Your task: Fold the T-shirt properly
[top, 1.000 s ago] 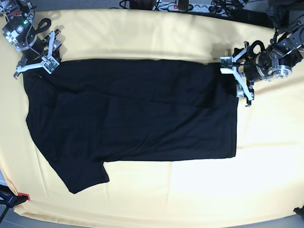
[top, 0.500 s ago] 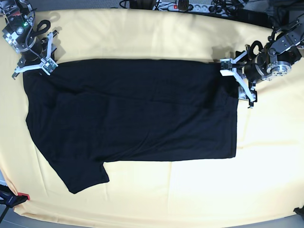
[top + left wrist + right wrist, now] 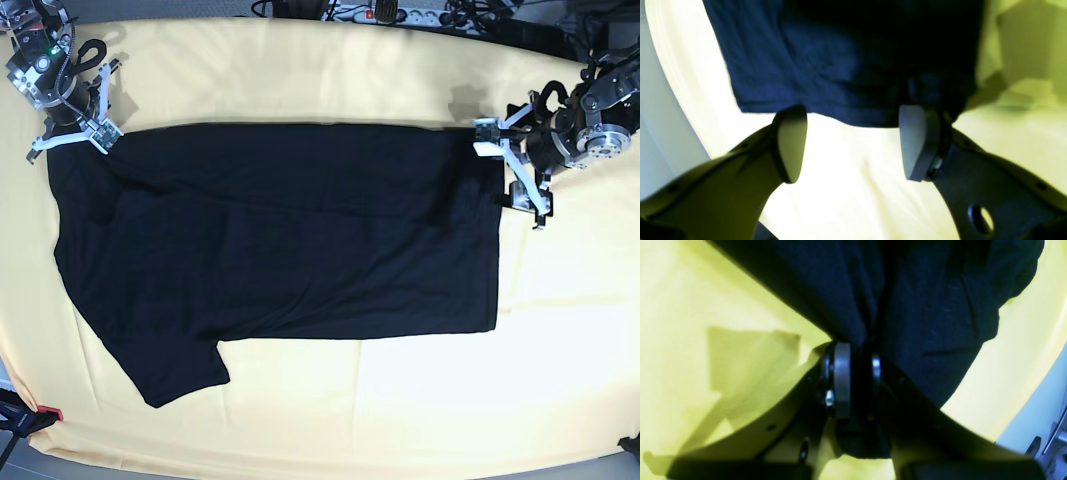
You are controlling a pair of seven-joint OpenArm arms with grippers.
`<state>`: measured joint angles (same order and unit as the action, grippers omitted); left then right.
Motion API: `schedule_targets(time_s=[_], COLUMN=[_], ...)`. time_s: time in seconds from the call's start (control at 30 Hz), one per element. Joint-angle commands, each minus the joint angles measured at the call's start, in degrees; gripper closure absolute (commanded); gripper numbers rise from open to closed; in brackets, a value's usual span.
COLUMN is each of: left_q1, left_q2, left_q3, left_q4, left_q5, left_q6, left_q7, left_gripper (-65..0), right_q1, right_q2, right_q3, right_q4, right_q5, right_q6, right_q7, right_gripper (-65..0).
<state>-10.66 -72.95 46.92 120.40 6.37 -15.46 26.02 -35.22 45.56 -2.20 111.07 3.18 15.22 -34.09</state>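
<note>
1. Right gripper (image 3: 857, 383): jaws pressed together on a bunch of the T-shirt (image 3: 280, 240), pinching black cloth at the far left corner. My guess is it's anchoring that corner.
2. Left gripper (image 3: 853, 143): jaws spread wide, nothing between them. The shirt's hem sits just past the fingertips (image 3: 791, 143), so it looks either freshly let go or lining up a grab; can't say which.
3. The shirt lies flat, plain side up, across the middle of the yellow tablecloth (image 3: 400, 420), one sleeve poking out near left.
4. Brands or writing: none readable anywhere, no print showing.
</note>
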Motion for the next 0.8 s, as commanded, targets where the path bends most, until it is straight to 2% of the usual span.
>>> schedule_targets(time_s=[0.0,0.17,0.27,0.3,0.4,0.53,0.6,0.77], left_q1=[-0.79,-0.13,1.31,1.6,1.75,1.75,1.73,1.73], left_q2=[-1.81,-2.14,-2.16,-2.14,-2.12,-1.62,-0.35,3.52], left_q3=[-0.52,-0.52,-0.52,-0.52,-0.52,-0.52,-0.52,-0.52], left_q4=[1.31,1.05,0.22,-0.04,-1.14,-3.78,-5.33,-8.55], left_q5=[-0.5,-3.76,-3.65,-3.39,-2.67,1.18,1.99,2.03], left_q6=[-0.44,-6.97,-11.61,-12.11,-11.19,-4.44,-2.36,-2.86], left_q7=[-0.24,-0.44,-0.46,-0.48,-1.79,-5.05,-5.05,-5.27], left_gripper=[-43.0,-43.0,-43.0,-43.0,-43.0,-43.0,-43.0,-43.0], right_q1=[0.0,-0.02,0.0,0.0,0.0,0.0,0.0,0.85], right_q2=[0.98,0.98,0.98,0.98,0.98,0.98,0.96,0.96], right_q3=[0.37,0.37,0.37,0.37,0.37,0.37,0.37,0.37], right_q4=[0.35,0.35,0.35,0.35,0.35,0.35,0.35,0.35], right_q5=[-0.68,-0.68,-0.68,-0.68,-0.68,-0.68,-0.68,-0.63], right_q6=[-0.46,-0.46,-0.52,-0.52,-1.84,-3.1,-3.06,-3.06], right_q7=[-0.61,-0.68,-0.63,-0.61,-0.61,-0.42,-0.42,-0.44], right_gripper=[-9.4,-9.6,-15.7,-18.4,-23.2,-23.2,-23.2,-23.1])
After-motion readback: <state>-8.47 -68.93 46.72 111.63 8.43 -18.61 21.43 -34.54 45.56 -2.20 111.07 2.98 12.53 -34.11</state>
